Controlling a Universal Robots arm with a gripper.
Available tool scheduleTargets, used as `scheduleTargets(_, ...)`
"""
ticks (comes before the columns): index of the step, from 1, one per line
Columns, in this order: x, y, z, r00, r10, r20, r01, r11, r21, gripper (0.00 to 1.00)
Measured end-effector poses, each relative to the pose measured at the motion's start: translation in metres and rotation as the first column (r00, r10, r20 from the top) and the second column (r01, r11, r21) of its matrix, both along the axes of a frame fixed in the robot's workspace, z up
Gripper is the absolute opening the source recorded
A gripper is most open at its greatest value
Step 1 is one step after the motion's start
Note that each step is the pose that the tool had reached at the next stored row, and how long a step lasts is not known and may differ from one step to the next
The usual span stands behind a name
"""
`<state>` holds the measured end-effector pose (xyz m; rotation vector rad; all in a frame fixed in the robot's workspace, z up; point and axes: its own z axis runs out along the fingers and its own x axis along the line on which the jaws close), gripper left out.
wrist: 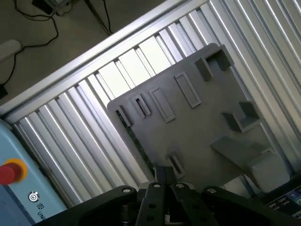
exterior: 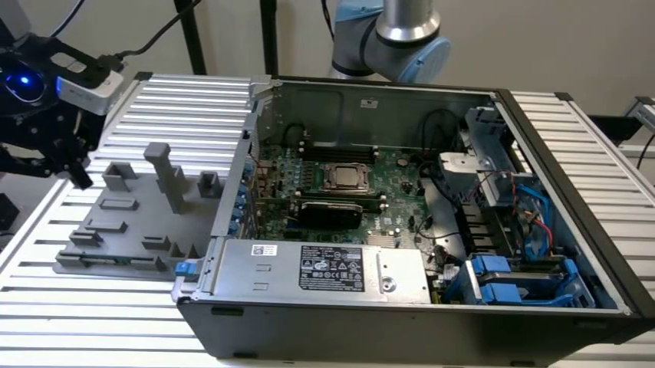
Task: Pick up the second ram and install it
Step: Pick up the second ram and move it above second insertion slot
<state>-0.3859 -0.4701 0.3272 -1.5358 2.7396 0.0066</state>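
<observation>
My gripper (exterior: 74,170) hangs high over the ribbed table at the exterior view's left, beyond the far left corner of the grey fixture plate (exterior: 128,222). In the wrist view its fingers (wrist: 161,181) meet in the middle, shut, with nothing visibly held. A thin dark strip that looks like the second ram (exterior: 110,261) lies in the slot along the plate's near edge. In the wrist view that second ram (wrist: 137,141) runs along the fixture plate's (wrist: 197,132) edge, well below the gripper (wrist: 163,175). The open computer case (exterior: 409,307) holds the motherboard (exterior: 394,180).
Grey posts and blocks (exterior: 164,176) stand up from the fixture plate. The case's metal wall (exterior: 244,176) rises right beside the plate. A power supply (exterior: 327,268) and blue drive brackets (exterior: 511,280) fill the case's near side. A blue box with a red button (wrist: 11,172) sits on the table.
</observation>
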Motion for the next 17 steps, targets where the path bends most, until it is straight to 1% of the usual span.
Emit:
scheduleTargets(2, 0.000, 0.0000, -0.0017, 0.9993, 0.037, -0.0001, -0.037, 0.9993, 0.0000, 0.11)
scheduleTargets(4, 0.000, 0.0000, -0.0033, 0.9974, 0.073, -0.0001, -0.073, 0.9974, 0.0000, 0.11)
scheduleTargets(7, 0.000, 0.0000, -0.0059, 0.9919, 0.127, 0.0000, -0.127, 0.9919, 0.0000, 0.11)
scheduleTargets(9, 0.000, 0.0000, -0.0075, 0.9867, 0.163, 0.0000, -0.163, 0.9867, 0.0000, 0.11)
scheduleTargets(11, 0.000, 0.0000, -0.0090, 0.9802, 0.198, -0.0001, -0.198, 0.9802, -0.0001, 0.11)
scheduleTargets(13, 0.000, 0.0000, -0.0106, 0.9720, 0.235, 0.0000, -0.235, 0.9720, 0.0000, 0.11)
scheduleTargets(17, 0.000, 0.0000, -0.0130, 0.9525, 0.305, -0.0001, -0.305, 0.9525, 0.0000, 0.11)
